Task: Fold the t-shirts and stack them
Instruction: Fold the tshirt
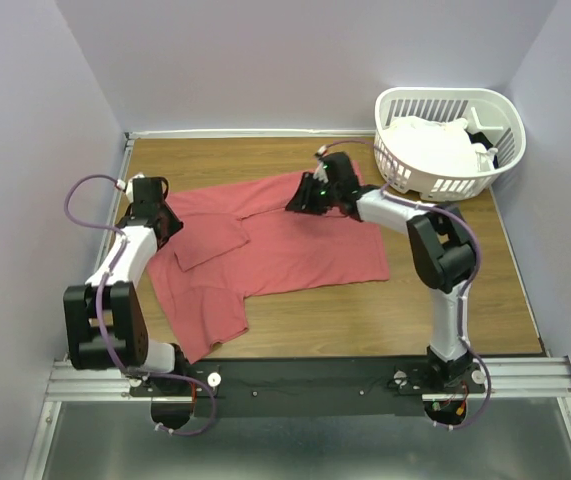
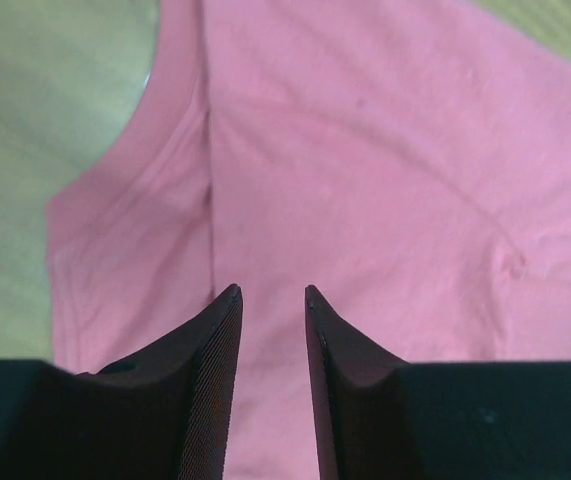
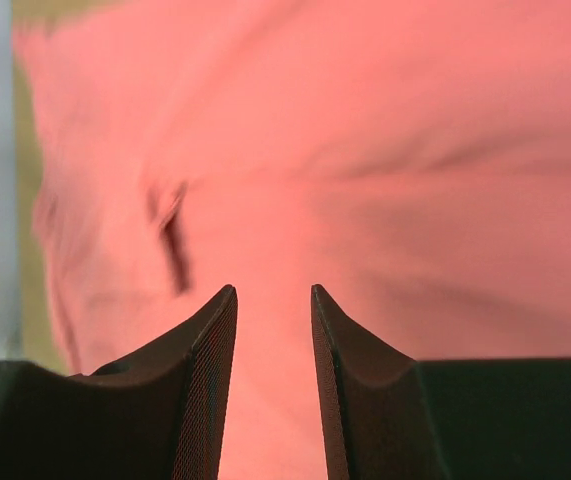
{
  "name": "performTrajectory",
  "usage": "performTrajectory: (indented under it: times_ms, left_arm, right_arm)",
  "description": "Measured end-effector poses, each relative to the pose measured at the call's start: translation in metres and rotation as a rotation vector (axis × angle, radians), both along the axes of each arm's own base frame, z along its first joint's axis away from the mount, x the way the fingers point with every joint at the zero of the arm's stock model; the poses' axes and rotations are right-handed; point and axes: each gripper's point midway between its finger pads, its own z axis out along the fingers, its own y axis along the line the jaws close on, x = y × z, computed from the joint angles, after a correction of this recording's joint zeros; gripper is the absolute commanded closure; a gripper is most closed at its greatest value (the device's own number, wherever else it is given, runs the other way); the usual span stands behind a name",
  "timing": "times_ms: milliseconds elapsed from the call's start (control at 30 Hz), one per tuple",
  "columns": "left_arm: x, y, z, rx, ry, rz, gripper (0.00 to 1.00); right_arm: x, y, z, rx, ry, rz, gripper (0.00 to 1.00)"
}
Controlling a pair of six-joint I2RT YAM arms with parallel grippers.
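A coral-red t-shirt [image 1: 285, 250] lies spread on the wooden table [image 1: 465, 300], with one sleeve folded over its left part and a flap reaching toward the near edge. My left gripper [image 1: 165, 222] hovers over the shirt's left edge. In the left wrist view this gripper [image 2: 270, 292] is open, with only shirt fabric [image 2: 385, 150] showing below the gap. My right gripper [image 1: 298, 198] is over the shirt's far edge. It is open too [image 3: 270, 290], above blurred fabric [image 3: 385, 130]. White t-shirts [image 1: 427, 148] lie heaped in the basket.
A white slatted laundry basket [image 1: 435, 185] stands at the far right corner of the table. Pale walls close in the left, back and right sides. A metal rail [image 1: 305, 378] with both arm bases runs along the near edge.
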Motion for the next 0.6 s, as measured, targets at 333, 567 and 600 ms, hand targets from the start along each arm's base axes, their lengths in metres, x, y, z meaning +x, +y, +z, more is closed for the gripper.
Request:
performTrajectory:
  times_ms: [333,567,600]
  left_arm:
    - [0.062,0.006,-0.060,0.005,0.126,-0.019,0.59]
    - [0.100,0.010,-0.070,0.015,0.135,-0.020,0.59]
    - [0.105,0.011,-0.070,0.017,0.131,-0.021,0.59]
  right_arm:
    - [0.092,-0.134,-0.002,-0.144,-0.110,-0.279,0.62]
    - [0.117,-0.150,-0.034,-0.256,-0.130,-0.312,0.66]
    - [0.120,-0.152,-0.040,-0.271,-0.128,-0.314,0.66]
